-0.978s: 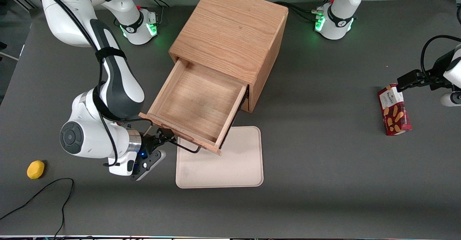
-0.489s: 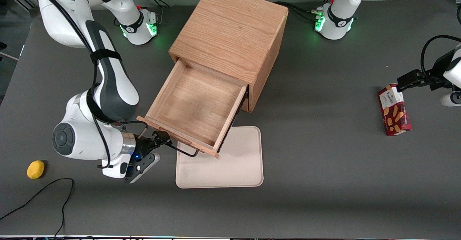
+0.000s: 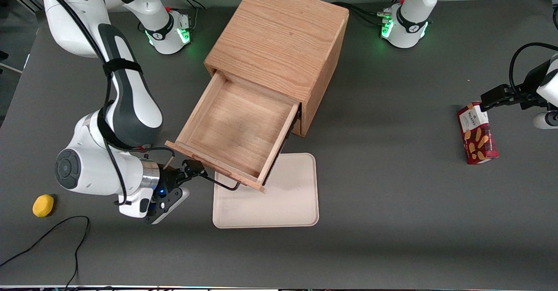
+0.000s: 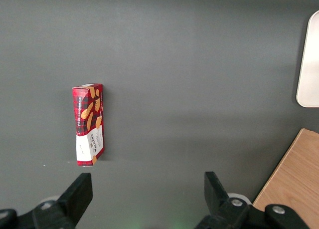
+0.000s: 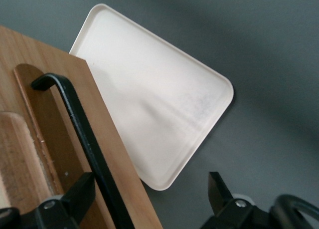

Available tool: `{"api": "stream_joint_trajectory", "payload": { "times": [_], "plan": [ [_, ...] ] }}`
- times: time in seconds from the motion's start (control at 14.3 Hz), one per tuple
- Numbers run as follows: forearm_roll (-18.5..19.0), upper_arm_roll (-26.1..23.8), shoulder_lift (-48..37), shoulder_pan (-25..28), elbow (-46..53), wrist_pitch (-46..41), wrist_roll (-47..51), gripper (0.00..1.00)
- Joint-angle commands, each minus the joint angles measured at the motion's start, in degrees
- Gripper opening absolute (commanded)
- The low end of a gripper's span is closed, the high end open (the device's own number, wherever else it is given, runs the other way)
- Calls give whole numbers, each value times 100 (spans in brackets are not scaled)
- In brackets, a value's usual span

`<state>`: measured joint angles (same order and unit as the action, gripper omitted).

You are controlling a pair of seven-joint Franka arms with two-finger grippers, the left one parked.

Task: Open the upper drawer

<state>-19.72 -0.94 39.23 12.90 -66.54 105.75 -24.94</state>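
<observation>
One drawer: upper drawer [image 3: 235, 127] pulled well out of the oak cabinet [image 3: 279, 38], its front over the beige tray [image 3: 279, 195].
Handle: black wire handle [image 5: 82, 134] runs between the claw's fingers.
Claw: claw [image 3: 196, 172] spread apart, gripping nothing, at the drawer front's working-arm corner.

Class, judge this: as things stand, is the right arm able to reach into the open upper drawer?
Probably yes: the upper drawer is pulled far out, nothing lies inside, and the gripper sits at its handle.
</observation>
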Motion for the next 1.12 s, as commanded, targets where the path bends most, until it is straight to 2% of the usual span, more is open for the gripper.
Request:
{"api": "stream_joint_trajectory", "payload": {
  "times": [0.0,0.35,0.56,0.7,0.84,1.05],
  "plan": [
    [-155,-29,102,-156,326,-45,-73,100],
    [-24,15,-284,-366,326,-703,-99,100],
    [783,6,-538,-376,309,-1160,-55,100],
    [1188,15,-793,-384,195,-1345,-81,100],
    [1260,120,-1100,-463,28,-1863,-117,100],
    [1348,585,-1759,-464,-813,-2067,-134,100]
  ]
}}
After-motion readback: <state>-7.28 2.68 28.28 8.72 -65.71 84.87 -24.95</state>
